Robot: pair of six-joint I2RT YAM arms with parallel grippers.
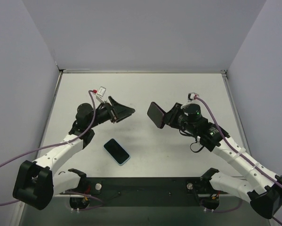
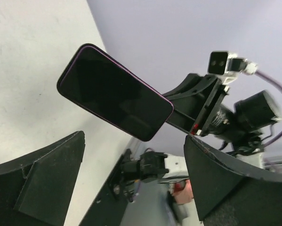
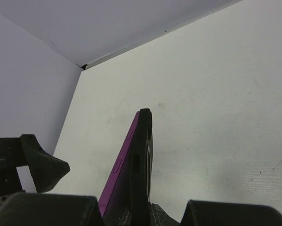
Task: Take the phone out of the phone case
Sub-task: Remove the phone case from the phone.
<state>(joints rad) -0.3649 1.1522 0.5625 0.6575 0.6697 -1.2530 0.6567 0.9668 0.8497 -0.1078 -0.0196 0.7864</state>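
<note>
My right gripper (image 1: 169,117) is shut on a black phone case (image 3: 141,155) with a purple phone (image 3: 121,162) in it and holds it upright above the table. In the right wrist view the phone's purple side has parted from the case toward the fingers, while the far end still sits in it. The phone's dark screen (image 2: 115,92) faces my left gripper (image 1: 124,107). That gripper is open and empty, a short gap to the left of the phone, with its fingers (image 2: 42,183) spread wide.
A second phone in a light blue case (image 1: 116,151) lies flat on the white table (image 1: 145,89), near the front, below the left gripper. Grey walls close the table on three sides. A black base rail (image 1: 145,186) runs along the near edge.
</note>
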